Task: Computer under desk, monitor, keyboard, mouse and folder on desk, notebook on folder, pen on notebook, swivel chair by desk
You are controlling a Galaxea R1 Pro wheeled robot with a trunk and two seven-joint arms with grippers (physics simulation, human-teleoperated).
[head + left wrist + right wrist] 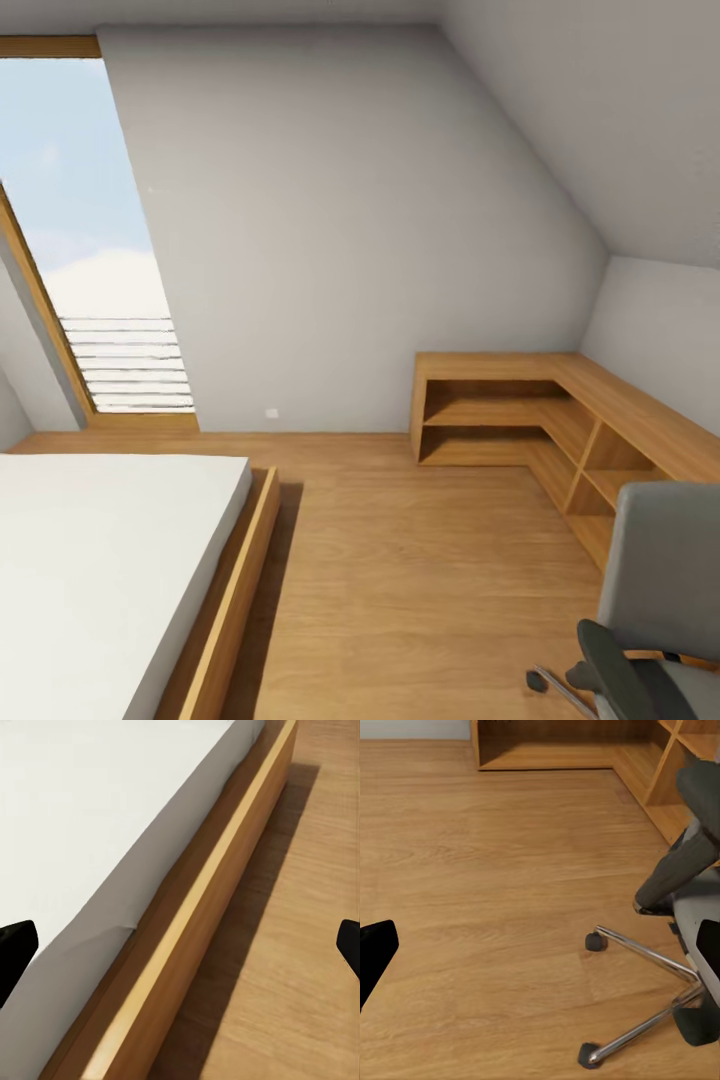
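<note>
The swivel chair (662,568) stands at the lower right of the head view, showing its grey back, a black armrest (612,668) and one chrome spoke. Through the right wrist view I see its chrome base (649,958) with black casters on the wood floor, and the armrest (675,870). My right gripper (540,949) hangs open over the floor, beside that base, holding nothing. My left gripper (180,949) is open above the edge of the bed (90,832), also holding nothing. The desk, computer, monitor, keyboard, mouse, folder, notebook and pen are out of view.
A low bed (100,570) with a white mattress and wooden frame fills the left. Light wooden L-shaped low shelving (520,410) runs along the far and right walls. A slanted window (90,250) is at the far left. Wood floor (420,580) lies between bed and chair.
</note>
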